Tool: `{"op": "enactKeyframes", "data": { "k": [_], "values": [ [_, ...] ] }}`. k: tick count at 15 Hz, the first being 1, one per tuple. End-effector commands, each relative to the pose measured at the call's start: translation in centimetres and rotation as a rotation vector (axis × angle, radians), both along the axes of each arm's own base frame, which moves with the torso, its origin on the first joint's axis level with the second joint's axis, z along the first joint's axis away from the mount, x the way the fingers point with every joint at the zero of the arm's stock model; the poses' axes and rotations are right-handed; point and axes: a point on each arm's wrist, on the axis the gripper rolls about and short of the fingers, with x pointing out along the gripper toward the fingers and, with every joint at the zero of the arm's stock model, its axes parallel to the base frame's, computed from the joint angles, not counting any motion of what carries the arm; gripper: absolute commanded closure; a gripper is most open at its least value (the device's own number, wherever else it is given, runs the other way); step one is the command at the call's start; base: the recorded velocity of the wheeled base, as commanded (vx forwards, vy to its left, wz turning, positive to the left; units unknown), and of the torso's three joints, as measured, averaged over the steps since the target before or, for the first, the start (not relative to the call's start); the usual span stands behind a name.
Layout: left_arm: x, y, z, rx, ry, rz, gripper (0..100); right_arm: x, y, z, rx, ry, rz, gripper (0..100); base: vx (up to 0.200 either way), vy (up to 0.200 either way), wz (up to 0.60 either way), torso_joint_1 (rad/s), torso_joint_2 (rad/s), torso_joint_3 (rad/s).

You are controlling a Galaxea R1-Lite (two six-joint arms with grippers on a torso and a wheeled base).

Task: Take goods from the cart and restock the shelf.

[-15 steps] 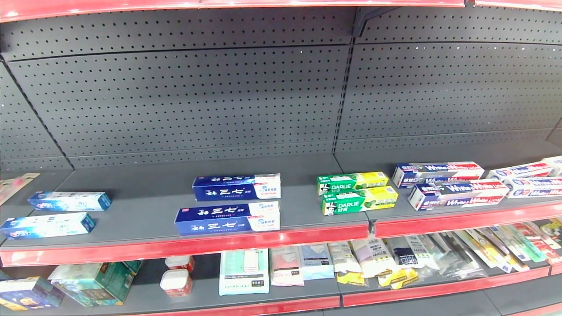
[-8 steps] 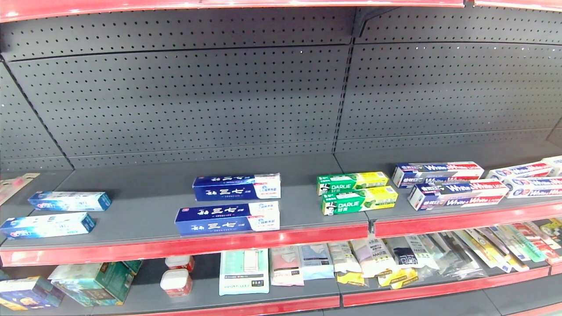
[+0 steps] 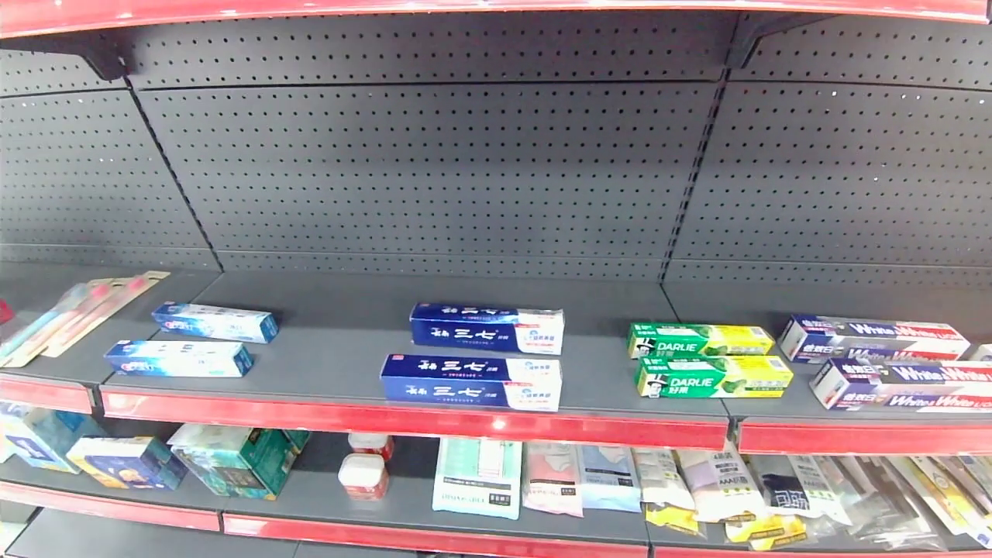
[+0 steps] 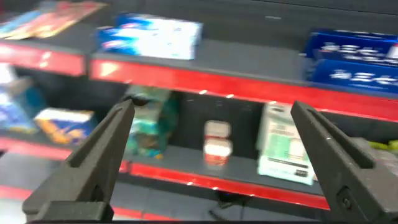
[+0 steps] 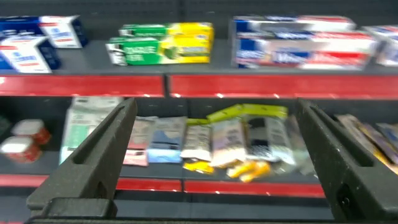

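now looking further left. counting two dark blue boxes, two green boxes. holding left gripper, right gripper wide apart.

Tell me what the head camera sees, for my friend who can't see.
A grey shelf holds toothpaste in pairs: pale blue boxes on the left, dark blue boxes in the middle, then green boxes and white-and-blue boxes on the right. Packets and small jars sit below.

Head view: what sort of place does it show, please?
Most likely a shop's toiletries aisle: a grey shelf with a red front rail and pegboard back, rows of toothpaste boxes, and carded toothbrushes.
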Motion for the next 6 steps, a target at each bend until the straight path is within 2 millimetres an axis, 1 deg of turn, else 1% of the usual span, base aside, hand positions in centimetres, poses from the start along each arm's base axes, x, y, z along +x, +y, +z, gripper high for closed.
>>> {"op": "enactKeyframes", "data": {
  "k": [1,6],
  "values": [
    [0.05,-0.01,0.01,0.002,0.007,-0.001,0,0.02,0.00,-0.03,0.000,0.002,0.000,0,0.000,0.000,0.00,0.000,0.00,0.000],
    [0.05,-0.01,0.01,0.017,0.009,-0.002,0,0.02,0.00,-0.03,-0.002,0.002,0.000,0,0.000,0.000,0.00,0.000,0.00,0.000]
  ]
}}
